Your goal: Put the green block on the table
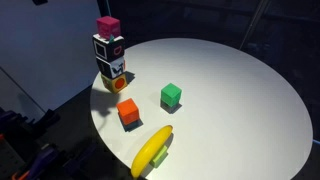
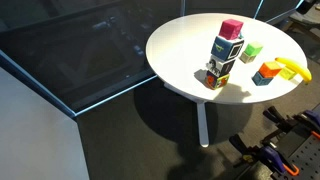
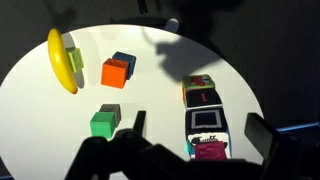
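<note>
The green block [image 1: 171,95] rests on a grey block, with the orange block [image 1: 128,112], banana [image 1: 152,152] and block stack [image 1: 110,55] near it. The fingers [image 3: 262,138] are spread and empty.

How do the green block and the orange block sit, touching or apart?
Apart. In an exterior view, bare table shows between the green block and the orange block; the wrist view shows the same gap.

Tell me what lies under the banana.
A green piece pokes out from beneath the banana along one edge. The banana covers the rest, so its full shape cannot be told.
</note>
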